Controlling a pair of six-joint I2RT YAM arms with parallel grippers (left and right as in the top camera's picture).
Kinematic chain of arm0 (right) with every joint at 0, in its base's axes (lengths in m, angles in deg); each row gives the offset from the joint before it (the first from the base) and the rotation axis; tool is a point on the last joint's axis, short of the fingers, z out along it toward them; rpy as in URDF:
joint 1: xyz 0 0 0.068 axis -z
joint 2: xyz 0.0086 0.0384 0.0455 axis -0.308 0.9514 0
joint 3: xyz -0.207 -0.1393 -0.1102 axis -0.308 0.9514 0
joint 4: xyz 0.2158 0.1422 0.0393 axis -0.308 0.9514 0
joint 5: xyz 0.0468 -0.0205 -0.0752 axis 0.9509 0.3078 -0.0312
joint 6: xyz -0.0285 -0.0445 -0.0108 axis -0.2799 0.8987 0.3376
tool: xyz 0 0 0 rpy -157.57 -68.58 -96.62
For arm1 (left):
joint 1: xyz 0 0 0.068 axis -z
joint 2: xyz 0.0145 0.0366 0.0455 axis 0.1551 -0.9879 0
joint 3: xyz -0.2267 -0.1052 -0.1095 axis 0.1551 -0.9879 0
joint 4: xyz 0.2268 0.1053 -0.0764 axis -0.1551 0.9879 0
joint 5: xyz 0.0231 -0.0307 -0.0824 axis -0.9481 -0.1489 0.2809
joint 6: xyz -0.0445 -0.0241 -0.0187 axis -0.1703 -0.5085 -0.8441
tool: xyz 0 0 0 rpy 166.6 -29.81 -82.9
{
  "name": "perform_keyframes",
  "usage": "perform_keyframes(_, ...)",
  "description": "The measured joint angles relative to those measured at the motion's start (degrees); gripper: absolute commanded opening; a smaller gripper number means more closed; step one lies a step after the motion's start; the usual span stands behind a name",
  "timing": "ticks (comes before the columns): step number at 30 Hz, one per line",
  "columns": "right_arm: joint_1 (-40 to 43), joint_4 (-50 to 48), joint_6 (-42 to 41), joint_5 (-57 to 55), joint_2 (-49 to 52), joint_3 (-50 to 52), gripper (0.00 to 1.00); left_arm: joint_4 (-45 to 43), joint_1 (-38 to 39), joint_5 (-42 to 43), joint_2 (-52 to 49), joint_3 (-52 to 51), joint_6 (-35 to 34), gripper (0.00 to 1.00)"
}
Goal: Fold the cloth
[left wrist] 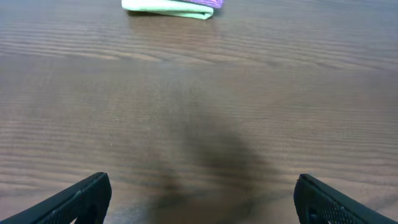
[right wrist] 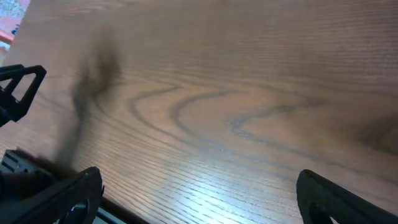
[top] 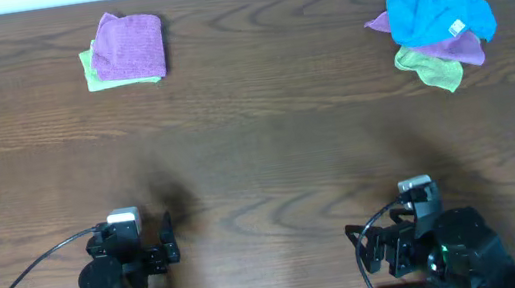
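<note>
The cloth [top: 129, 46] is a lilac-purple towel. It lies folded into a small square at the table's far left, on top of a green cloth [top: 91, 71]. In the left wrist view only its purple edge [left wrist: 214, 3] shows, at the top of the frame. My left gripper [top: 166, 242] is open and empty near the front edge, far from the cloth; its jaws show wide apart in the left wrist view [left wrist: 202, 199]. My right gripper [top: 375, 247] is open and empty at the front right; it also shows in the right wrist view [right wrist: 199, 193].
A bunched pile at the far right holds a bright blue cloth [top: 439, 9], a second purple cloth [top: 461, 48] and a green cloth [top: 429, 67]. The brown wooden table [top: 267, 143] lies between the arms and both piles. The left arm's finger [right wrist: 18, 87] shows in the right wrist view.
</note>
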Motion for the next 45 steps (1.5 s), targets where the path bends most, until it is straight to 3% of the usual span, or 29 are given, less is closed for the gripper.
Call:
perform_keyframes(28, 0.0, -0.09, 0.0, 0.0, 0.0, 0.0, 0.99, -0.02, 0.66, 0.0, 0.04, 0.0, 1.07, 0.95)
perform_keyframes(35, 1.68, -6.6, 0.0, -3.85, 0.0, 0.17, 0.99, -0.04, 0.66, 0.0, 0.04, 0.0, 1.09, 0.95)
perform_keyframes(45, 15.32, -19.12, 17.22, -7.37, -2.47, 10.91, 0.99, -0.04, 0.66, 0.0, 0.04, 0.0, 1.09, 0.95)
